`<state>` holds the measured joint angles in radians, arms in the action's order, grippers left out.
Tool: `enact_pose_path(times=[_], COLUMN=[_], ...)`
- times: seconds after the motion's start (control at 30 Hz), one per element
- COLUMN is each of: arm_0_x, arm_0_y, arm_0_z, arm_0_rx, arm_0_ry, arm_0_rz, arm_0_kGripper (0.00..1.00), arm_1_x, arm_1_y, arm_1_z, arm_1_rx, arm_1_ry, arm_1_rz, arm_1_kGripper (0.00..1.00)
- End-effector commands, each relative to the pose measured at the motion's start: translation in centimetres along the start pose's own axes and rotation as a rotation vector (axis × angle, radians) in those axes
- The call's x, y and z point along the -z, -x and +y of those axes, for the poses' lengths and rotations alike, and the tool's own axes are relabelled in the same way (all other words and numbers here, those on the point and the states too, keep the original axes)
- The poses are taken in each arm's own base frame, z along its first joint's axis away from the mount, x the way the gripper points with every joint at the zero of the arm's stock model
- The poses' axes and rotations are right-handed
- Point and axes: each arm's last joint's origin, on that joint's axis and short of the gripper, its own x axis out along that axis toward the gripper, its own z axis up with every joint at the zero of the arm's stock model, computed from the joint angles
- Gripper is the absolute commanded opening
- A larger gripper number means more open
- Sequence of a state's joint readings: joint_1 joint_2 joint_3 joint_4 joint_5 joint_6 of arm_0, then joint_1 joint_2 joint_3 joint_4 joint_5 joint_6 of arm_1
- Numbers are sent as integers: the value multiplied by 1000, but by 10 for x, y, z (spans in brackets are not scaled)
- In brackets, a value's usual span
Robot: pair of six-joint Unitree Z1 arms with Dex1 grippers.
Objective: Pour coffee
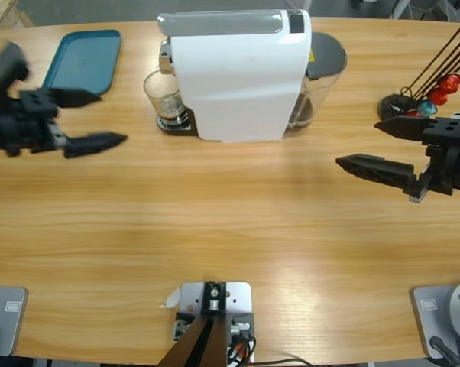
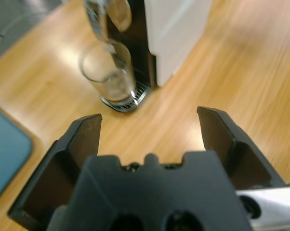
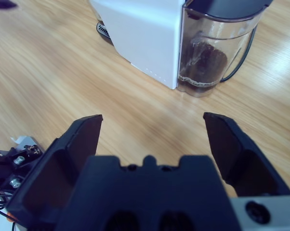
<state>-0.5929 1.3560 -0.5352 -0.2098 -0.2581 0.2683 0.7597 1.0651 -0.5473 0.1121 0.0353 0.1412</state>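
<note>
On the left of the tabletop (image 1: 238,222) lies one blue tray (image 1: 83,60). Near it the left gripper (image 1: 100,118) hangs with its fingers wide open, holding nothing. Next comes one glass (image 1: 163,98) under the spout of one white coffee machine (image 1: 238,76). No dark layer of coffee shows at the bottom of the glass. On the right side of the machine sits one clear water tank (image 3: 210,53). On the right, the right gripper (image 1: 383,145) is open and empty too. Past it stands one rack with red and blue capsules (image 1: 436,95). The glass could tip and spill if the fingers bump it or squeeze it crooked.
</note>
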Motion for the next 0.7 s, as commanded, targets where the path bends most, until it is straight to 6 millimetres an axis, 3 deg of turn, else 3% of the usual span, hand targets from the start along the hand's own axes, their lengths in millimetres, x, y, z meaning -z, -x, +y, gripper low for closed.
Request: enact_pose_path(times=[0.03, 0.27, 0.47, 0.7], arm_0_x=[26, 28, 35, 39], arm_0_y=[-41, -70, -101, -121], arm_0_z=[2, 11, 24, 30], arm_0_rx=[61, 17, -119, -193], arm_0_ry=[-38, -38, -22, 9], arm_0_rz=[97, 79, 50, -65], arm_0_kGripper=[853, 853, 858, 885], arm_1_x=[1, 3, 3, 3], arm_1_y=[-6, -8, -11, -13], arm_1_z=[0, 0, 0, 0], arm_1_rx=[16, 15, 16, 15], arm_1_ry=[4, 4, 3, 3], arm_1_rz=[27, 36, 49, 58], arm_1_kGripper=[941, 941, 939, 940])
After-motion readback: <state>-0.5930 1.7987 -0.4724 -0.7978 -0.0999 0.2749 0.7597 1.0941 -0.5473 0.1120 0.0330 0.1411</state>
